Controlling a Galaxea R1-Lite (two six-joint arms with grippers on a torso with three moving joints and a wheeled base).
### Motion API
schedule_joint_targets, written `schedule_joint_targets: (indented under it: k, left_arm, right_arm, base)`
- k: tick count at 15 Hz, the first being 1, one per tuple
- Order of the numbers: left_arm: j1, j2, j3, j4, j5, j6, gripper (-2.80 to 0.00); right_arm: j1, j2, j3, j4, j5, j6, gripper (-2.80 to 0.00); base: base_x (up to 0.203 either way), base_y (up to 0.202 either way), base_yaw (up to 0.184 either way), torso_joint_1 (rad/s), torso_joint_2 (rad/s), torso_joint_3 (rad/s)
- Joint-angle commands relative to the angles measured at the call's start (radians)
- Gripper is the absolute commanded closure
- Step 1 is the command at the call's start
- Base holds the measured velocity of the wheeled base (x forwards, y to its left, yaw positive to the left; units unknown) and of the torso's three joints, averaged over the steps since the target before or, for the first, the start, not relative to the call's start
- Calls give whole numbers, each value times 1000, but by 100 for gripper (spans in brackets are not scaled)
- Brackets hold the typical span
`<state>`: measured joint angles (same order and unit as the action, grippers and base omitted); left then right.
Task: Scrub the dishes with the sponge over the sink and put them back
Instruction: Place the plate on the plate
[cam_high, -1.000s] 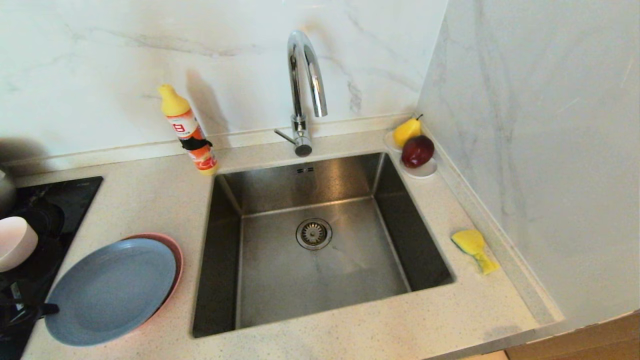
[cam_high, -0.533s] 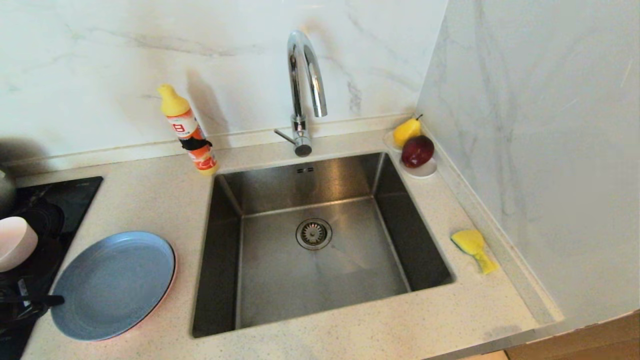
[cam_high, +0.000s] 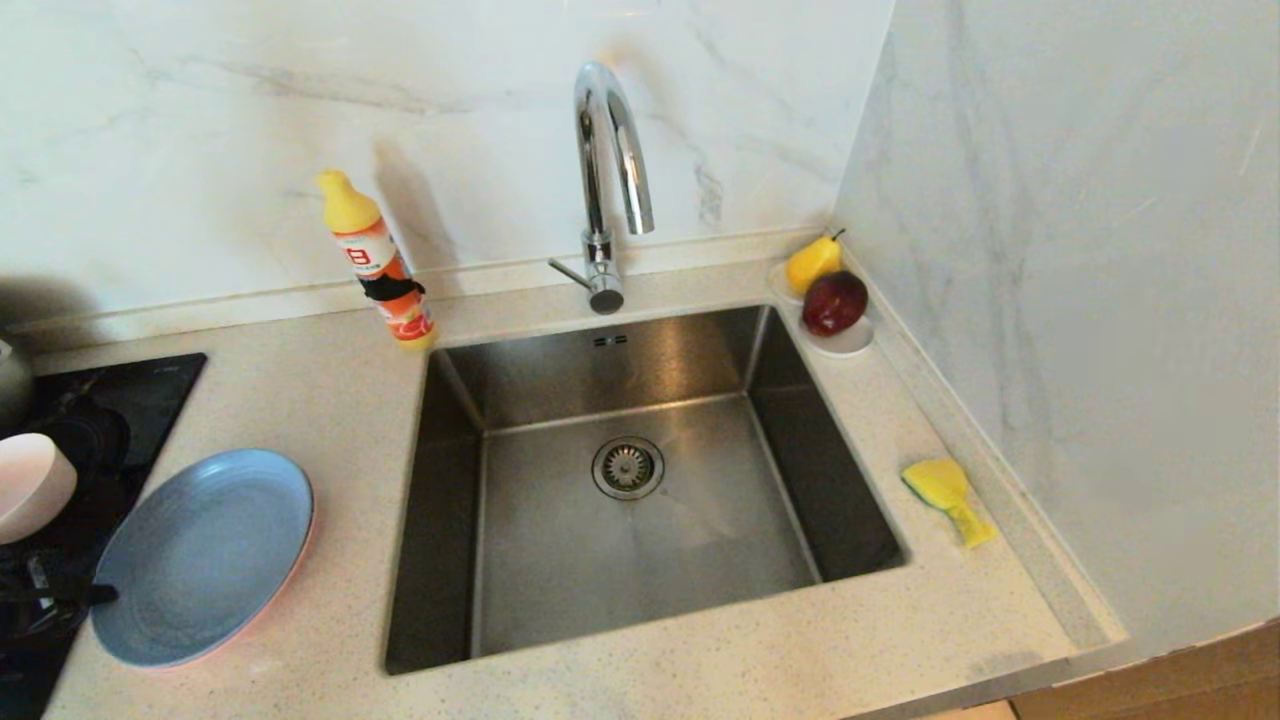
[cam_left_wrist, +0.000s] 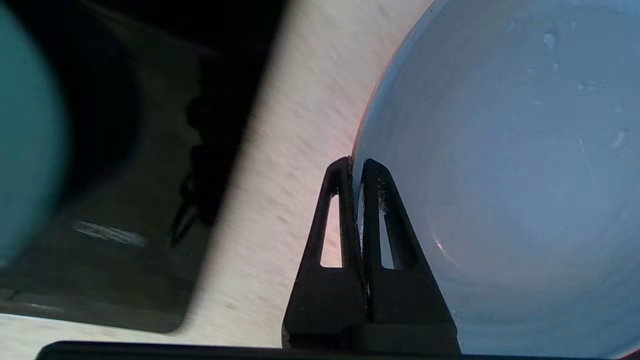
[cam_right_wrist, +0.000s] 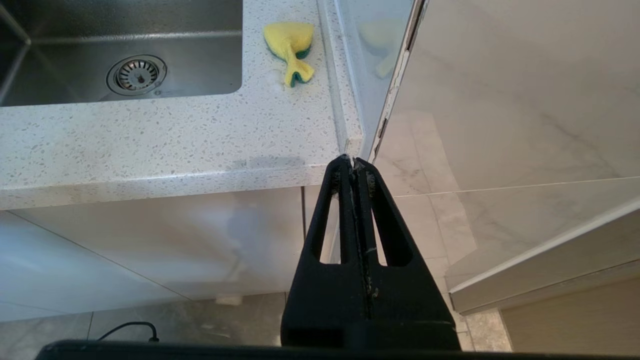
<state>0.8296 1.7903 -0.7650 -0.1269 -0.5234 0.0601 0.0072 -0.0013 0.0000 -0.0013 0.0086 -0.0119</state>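
Three views, three different stories: from the head camera the sink (cam_high: 640, 490) fills the middle of the speckled surface (cam_high: 330, 400), steel basin bare, round drain at its centre and the chrome tap (cam_high: 607, 180) arching over the back rim. Left of it lies the grey-blue plate (cam_high: 200, 555) with just a sliver of the pink plate (cam_high: 290, 570) peeking out beneath its edge; the left wrist view shows the grip, the left gripper (cam_left_wrist: 356, 165) pressed together on the grey-blue plate's rim, with a thin reddish line of the lower plate beside the fingers. That same view catches a blurred teal bowl (cam_left_wrist: 25, 135) over the dark hob, a piece the head camera misses. The pale pink bowl (cam_high: 30, 485) is cut off at the left edge of the head view. Over on the right, the right gripper (cam_right_wrist: 354, 162) hangs higher than the surface's front edge, fingers closed on nothing, well apart from the sponge (cam_right_wrist: 290, 47), which lies on the surface between the sink and the side wall. Behind, a tilted orange soap bottle (cam_high: 378, 262) stands near the sink's back left corner, and a pear (cam_high: 812, 262) and a dark red fruit (cam_high: 835, 302) sit on a small white saucer (cam_high: 850, 342) in the back corner.
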Motion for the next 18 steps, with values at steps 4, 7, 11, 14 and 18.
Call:
schedule_joint_targets:
  k: [4, 7, 11, 14, 18]
  left_arm:
    - [42, 18, -66, 4, -3, 7, 0]
    - [43, 18, -73, 13, 2, 17, 0]
    - [43, -30, -56, 19, 2, 18, 0]
    - [42, -25, -64, 19, 22, 24, 0]
    - [43, -22, -66, 18, 28, 27, -280]
  right_arm:
    - [0, 0, 0, 0, 1, 0, 0]
    - [0, 0, 0, 0, 1, 0, 0]
    - [0, 0, 0, 0, 1, 0, 0]
    - [0, 0, 0, 0, 1, 0, 0]
    - [0, 0, 0, 0, 1, 0, 0]
  base:
    - [0, 0, 0, 0, 0, 0]
    - [0, 0, 0, 0, 0, 0]
    - [0, 0, 0, 0, 0, 0]
    - [0, 0, 0, 0, 0, 0]
    - [0, 0, 0, 0, 0, 0]
